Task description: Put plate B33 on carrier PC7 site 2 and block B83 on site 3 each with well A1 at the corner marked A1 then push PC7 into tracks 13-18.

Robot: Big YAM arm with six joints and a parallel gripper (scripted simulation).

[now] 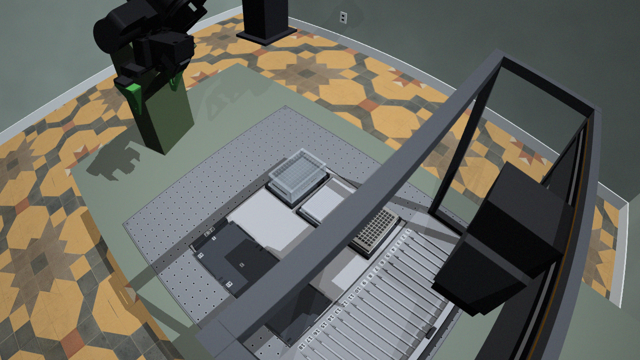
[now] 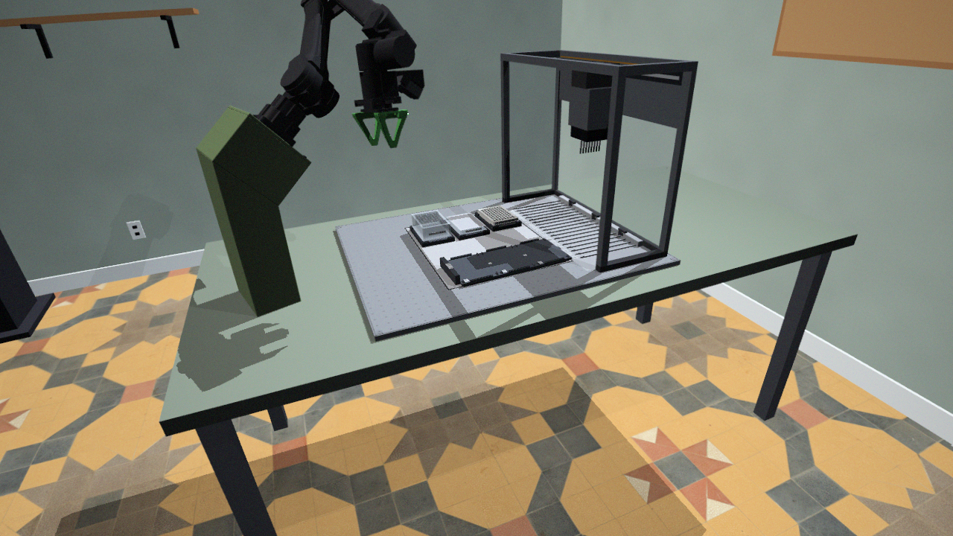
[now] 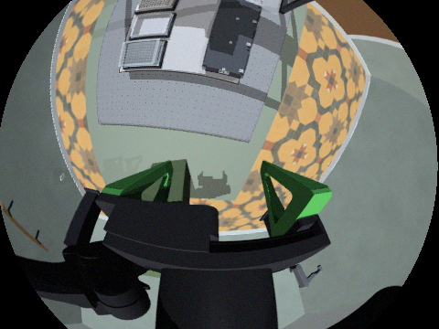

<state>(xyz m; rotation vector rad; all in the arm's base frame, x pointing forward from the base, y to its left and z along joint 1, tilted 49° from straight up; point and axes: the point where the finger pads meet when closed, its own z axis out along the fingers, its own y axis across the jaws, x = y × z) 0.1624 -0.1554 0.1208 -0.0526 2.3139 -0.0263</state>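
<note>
The dark carrier PC7 (image 1: 239, 261) lies on the apron in front of the rails, all its sites empty; it also shows in the exterior view (image 2: 502, 260) and the wrist view (image 3: 234, 37). The clear deep-well block B83 (image 1: 297, 174) sits on nest S1. The white 384-well plate B33 (image 1: 324, 201) sits on nest S2. The grey 96-well plate B38 (image 1: 375, 230) sits on nest S3. My gripper (image 2: 381, 129) is open and empty, high above the table, well away from the deck; its green fingers show in the wrist view (image 3: 222, 189).
The loading rails (image 1: 394, 288) with numbered tracks lie under the dark instrument frame (image 2: 599, 152), whose beam hides part of the carrier in the top view. A pipetting head (image 1: 501, 250) hangs in the frame. My green base pedestal (image 2: 249, 213) stands on the table's left.
</note>
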